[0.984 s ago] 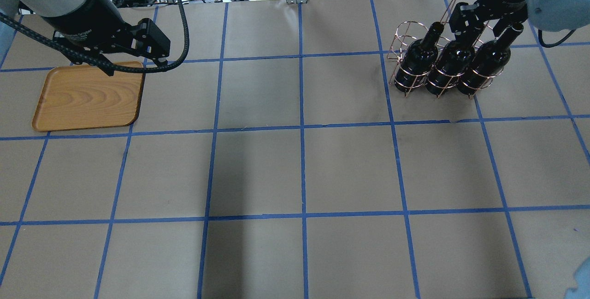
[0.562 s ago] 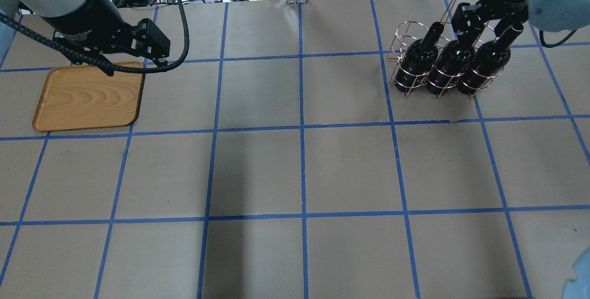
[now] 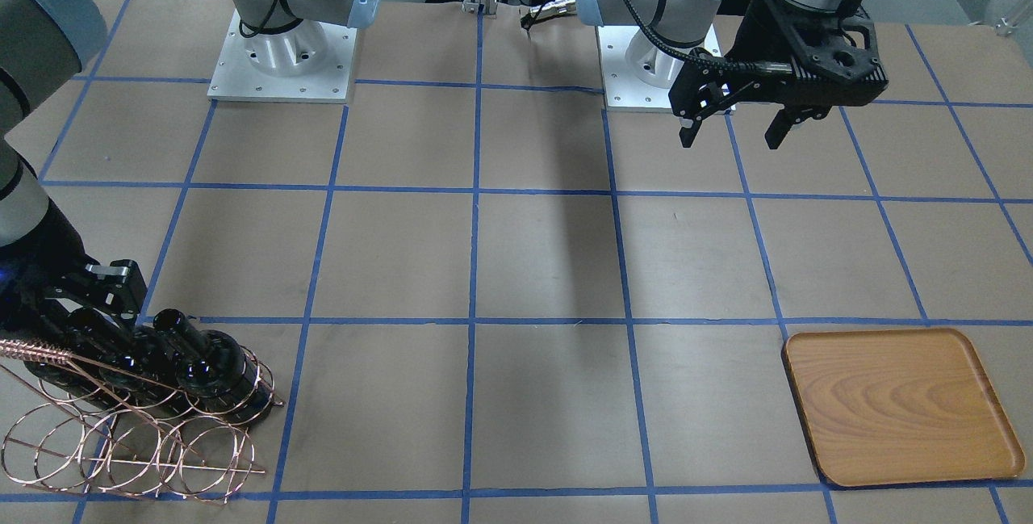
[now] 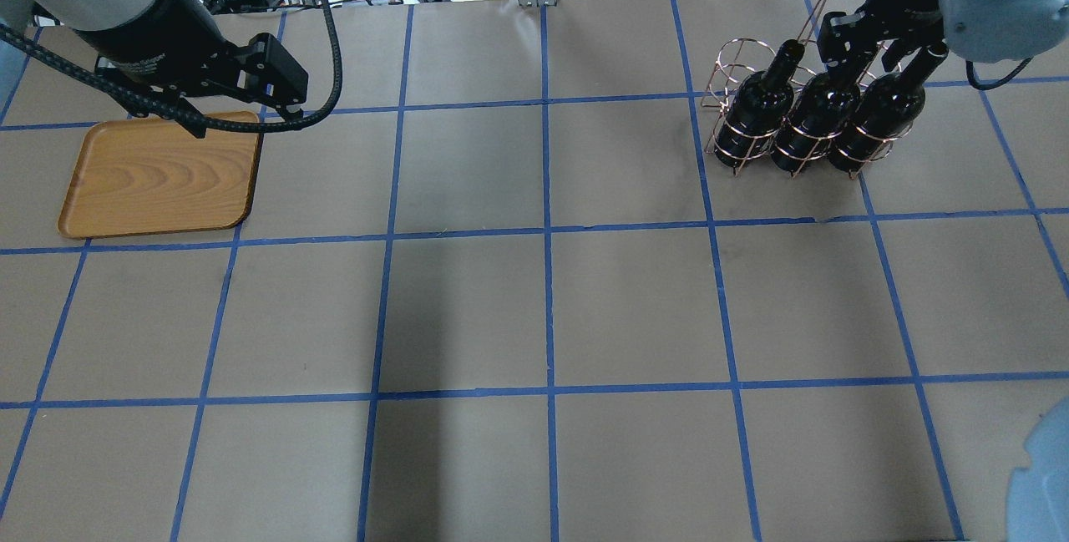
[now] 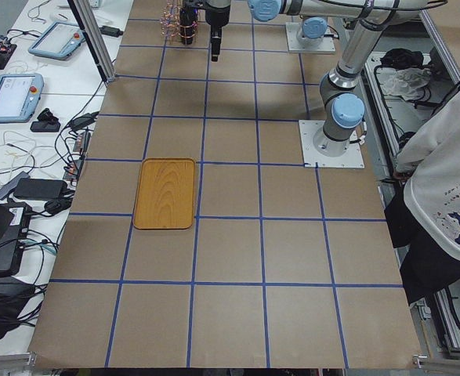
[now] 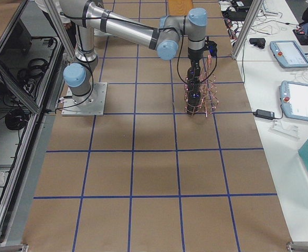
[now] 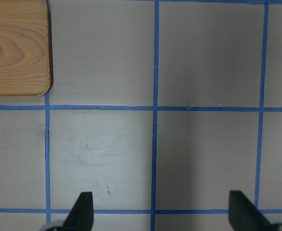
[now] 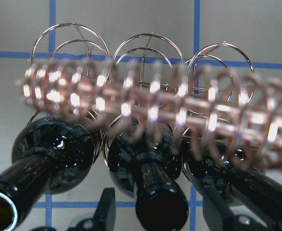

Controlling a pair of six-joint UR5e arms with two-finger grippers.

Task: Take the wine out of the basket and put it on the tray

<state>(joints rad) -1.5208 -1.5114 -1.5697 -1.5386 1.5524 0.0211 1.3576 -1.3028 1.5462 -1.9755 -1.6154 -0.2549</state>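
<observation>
The tray [image 4: 159, 174] lies flat on the tabletop [image 4: 543, 300] at the far left, with nothing on it. The left claw [image 3: 730, 135] hangs above bare table to its right and nearer the robot, fingers spread and holding nothing. Well across to the right sits the basket [image 8: 145, 101], and all three bottles stand in its row of rings nearer the robot. The right claw [image 8: 162, 211] is released, with a finger on either side of the neck of the middle wine [image 4: 820, 112], and I see no contact yet.

The glass is glossy and likely slick, and a full bottle would be heavy and breakable. A firm squeeze on the narrow neck, just under the lip where the finish flares, looks the safest hold. The wire rings sit close around the body, so a straight upward pull seems wise. A slanted one could snag the light rack, drag it along, or knock the neighbouring bottles
</observation>
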